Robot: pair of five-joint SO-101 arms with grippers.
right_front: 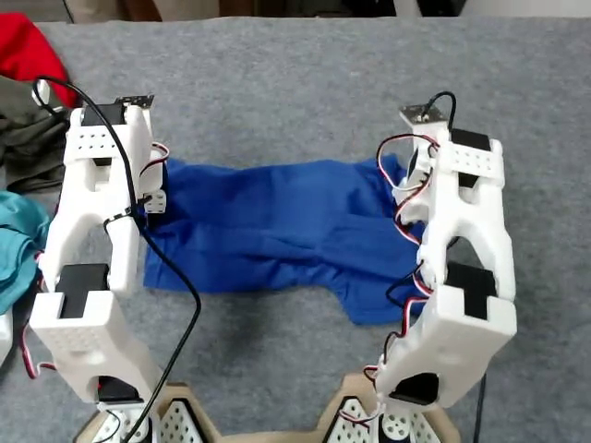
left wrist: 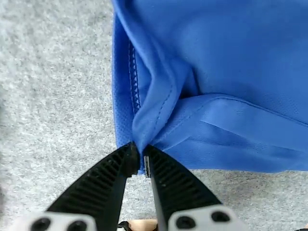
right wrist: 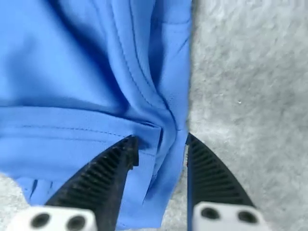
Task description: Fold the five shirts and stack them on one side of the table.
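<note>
Left gripper (left wrist: 139,161) is pinched tight on a bunched edge of the blue shirt (right_front: 286,231). The right gripper (right wrist: 161,149) has its jaws apart around the opposite edge, not biting yet. The shirt lies spread mid-table (right_front: 295,83) between the arms. Looks like fold setup to me; the right side needs to clamp before any lifting. A teal shirt (right_front: 14,240) and a red shirt (right_front: 23,46) wait off to the left.

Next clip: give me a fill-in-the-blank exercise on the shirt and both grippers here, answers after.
1. The shirt spread between the two arms is ____ in colour.
2. The left gripper is ____ on the shirt's edge.
3. The right gripper stands ____, with a fold of the shirt's edge between its jaws.
4. At the far corner of the table lies a garment coloured ____.

Missing words: blue; shut; open; red.
</note>
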